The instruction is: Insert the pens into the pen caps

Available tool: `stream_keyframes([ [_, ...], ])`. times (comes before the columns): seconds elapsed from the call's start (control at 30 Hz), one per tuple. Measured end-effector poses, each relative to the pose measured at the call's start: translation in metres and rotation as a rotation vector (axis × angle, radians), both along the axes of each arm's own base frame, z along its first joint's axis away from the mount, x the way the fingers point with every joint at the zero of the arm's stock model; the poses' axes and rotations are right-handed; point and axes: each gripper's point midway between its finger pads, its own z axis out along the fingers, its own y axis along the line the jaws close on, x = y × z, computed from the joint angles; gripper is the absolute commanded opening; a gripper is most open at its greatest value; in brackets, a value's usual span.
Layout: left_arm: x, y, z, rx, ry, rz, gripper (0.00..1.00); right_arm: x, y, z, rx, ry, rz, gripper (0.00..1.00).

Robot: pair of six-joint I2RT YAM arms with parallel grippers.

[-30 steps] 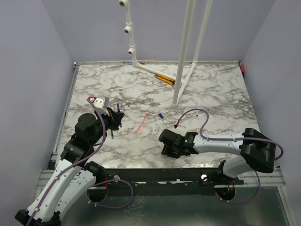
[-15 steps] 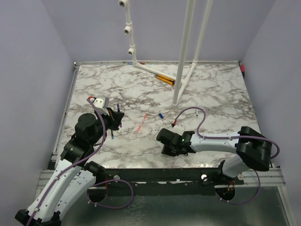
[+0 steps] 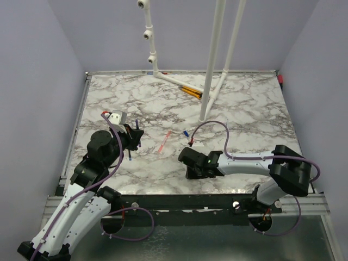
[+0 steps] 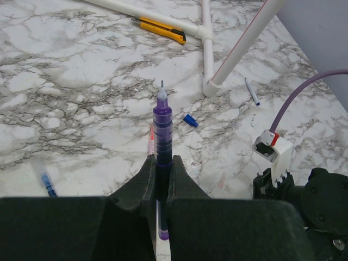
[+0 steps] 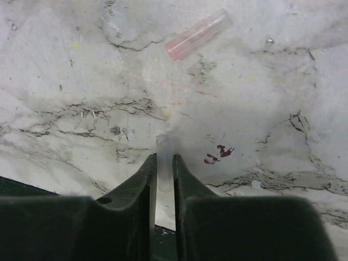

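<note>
My left gripper is shut on a purple pen with a dark clear barrel, its fine tip pointing away over the table. That gripper hangs at the left in the top view. A pink-red pen and a small blue cap lie in the middle. My right gripper is low over the marble near the front edge, with its jaws closed against both sides of a tiny clear pen cap. A short pink-red cap lies just beyond it.
A white pipe stand rises at the back centre, with an orange-and-black stick beside its base. A blue pen lies to the right of the stand and one more at the left. A small red stain marks the marble.
My right gripper has shifted a little to the left and its jaws have narrowed onto the clear cap. The left arm and its pen have not moved.
</note>
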Motion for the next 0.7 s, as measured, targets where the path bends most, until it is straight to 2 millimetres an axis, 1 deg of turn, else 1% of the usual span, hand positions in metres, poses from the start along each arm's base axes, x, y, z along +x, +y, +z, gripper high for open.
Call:
stream_keyframes([
  [0.07, 0.0, 0.0, 0.0, 0.001, 0.001, 0.0, 0.0, 0.0, 0.002, 0.0, 0.003, -0.007, 0.031, 0.03],
  [0.1, 0.0, 0.0, 0.0, 0.001, 0.001, 0.0, 0.0, 0.0, 0.003, 0.0, 0.004, -0.009, 0.042, 0.01],
  [0.33, 0.0, -0.001, -0.002, 0.003, 0.006, -0.004, 0.0, 0.001, 0.004, 0.001, -0.012, -0.026, 0.094, 0.0],
  [0.47, 0.0, -0.003, -0.003, 0.002, 0.011, -0.016, 0.0, 0.002, -0.003, 0.005, -0.044, -0.043, 0.122, 0.0],
  [0.57, -0.002, -0.006, -0.003, 0.0, 0.016, -0.036, 0.0, 0.006, -0.005, 0.02, -0.04, -0.081, 0.14, 0.0],
  [0.63, -0.003, -0.01, -0.004, -0.002, 0.023, -0.057, 0.0, 0.01, -0.003, 0.035, -0.018, -0.117, 0.151, 0.0],
  [0.7, -0.005, -0.014, -0.006, -0.005, 0.032, -0.084, 0.0, 0.016, 0.002, 0.056, 0.017, -0.167, 0.161, 0.0],
])
